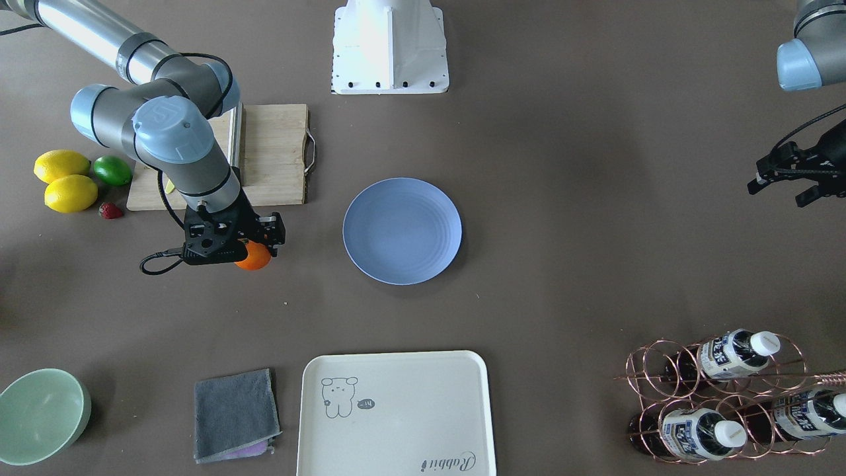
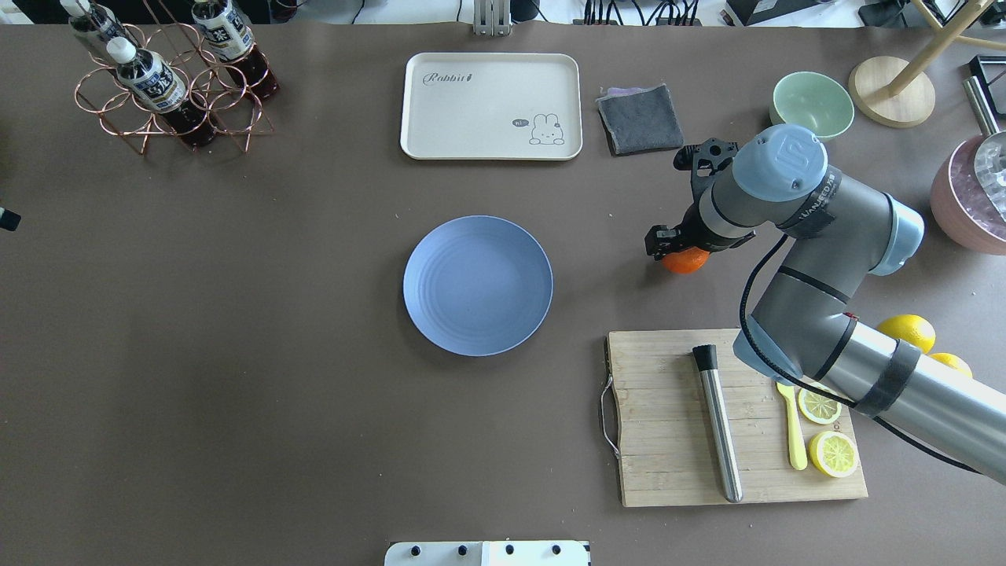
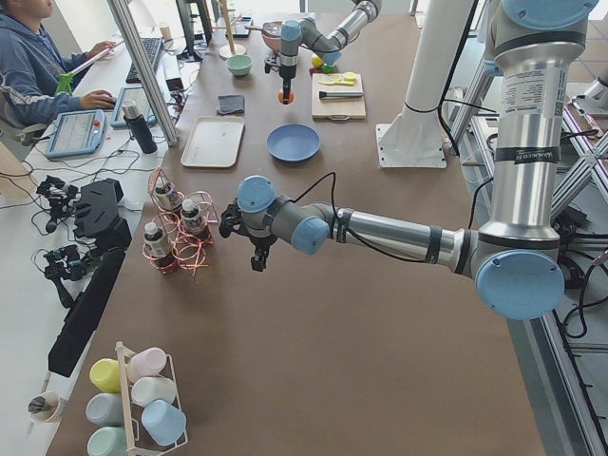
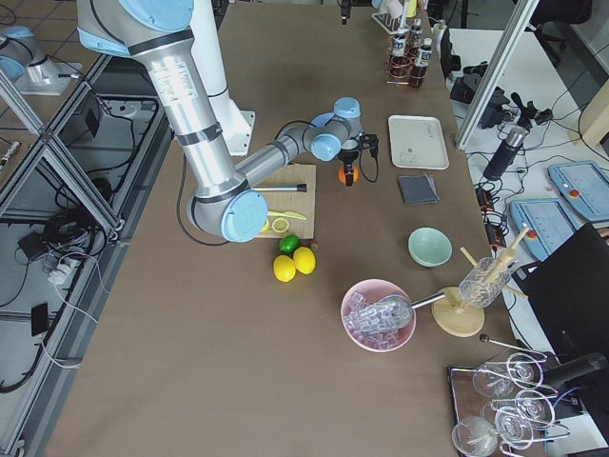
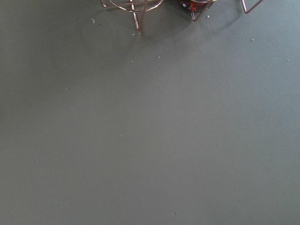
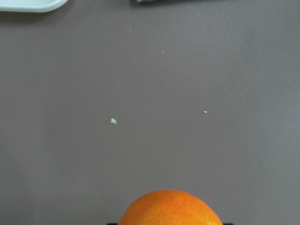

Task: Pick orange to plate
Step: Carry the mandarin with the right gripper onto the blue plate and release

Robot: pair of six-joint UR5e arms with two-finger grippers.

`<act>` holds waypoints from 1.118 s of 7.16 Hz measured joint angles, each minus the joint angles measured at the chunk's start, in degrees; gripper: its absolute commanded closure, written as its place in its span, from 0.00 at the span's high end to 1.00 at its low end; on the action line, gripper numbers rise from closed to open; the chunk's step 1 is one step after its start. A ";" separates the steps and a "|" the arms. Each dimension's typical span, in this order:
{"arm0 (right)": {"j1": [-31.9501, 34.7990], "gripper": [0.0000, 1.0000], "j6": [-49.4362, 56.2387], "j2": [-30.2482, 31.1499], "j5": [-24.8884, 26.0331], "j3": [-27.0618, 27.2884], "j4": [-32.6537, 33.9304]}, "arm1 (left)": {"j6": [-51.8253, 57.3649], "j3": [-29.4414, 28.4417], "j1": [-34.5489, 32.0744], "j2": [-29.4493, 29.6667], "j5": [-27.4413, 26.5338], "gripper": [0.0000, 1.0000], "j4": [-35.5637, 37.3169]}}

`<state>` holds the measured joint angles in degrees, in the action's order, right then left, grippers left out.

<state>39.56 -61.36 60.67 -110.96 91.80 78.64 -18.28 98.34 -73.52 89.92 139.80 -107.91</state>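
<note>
Nearest the right wrist lens sits the orange, its bright, glossy, finely pitted skin filling the bottom edge (no stem dimple shows from this side). Seen from overhead, it is at 3 o'clock from the plate, well apart from it, and the right pincer pinches it from above. Whether the fruit rests on the worktop or hangs just over it I cannot tell. The plate is pale blue-lavender with faint concentric rings.

The left pincer hangs with its fingers spread, near the copper bottle rack. The worktop is matt brown, dotted with pale crumbs. A cream tray lies at 12 o'clock from the plate and a wooden cutting board at 4 o'clock. Beside the worktop's far long side an operator sits at a desk.

Overhead, the right arm covers most of its pincer's fingers, and the wrist view shows only a dark sliver under the fruit.
</note>
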 measured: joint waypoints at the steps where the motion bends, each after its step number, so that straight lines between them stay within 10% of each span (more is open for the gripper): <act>1: -2.34 0.00 -6.81 -5.21 2.16 -1.36 3.00 | 0.00 0.03 0.03 -0.19 0.02 0.98 -0.02; 6: -11.31 0.00 -25.37 -23.06 11.26 -16.20 4.97 | 0.00 0.44 0.04 -1.68 0.09 0.98 -0.11; 8: -12.74 0.52 -25.49 -23.64 12.12 -16.79 4.93 | 0.00 0.45 0.04 -1.82 0.11 0.98 -0.11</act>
<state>26.82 -86.85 37.03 -98.84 75.01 83.57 -18.28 98.79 -73.48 88.10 139.92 -108.02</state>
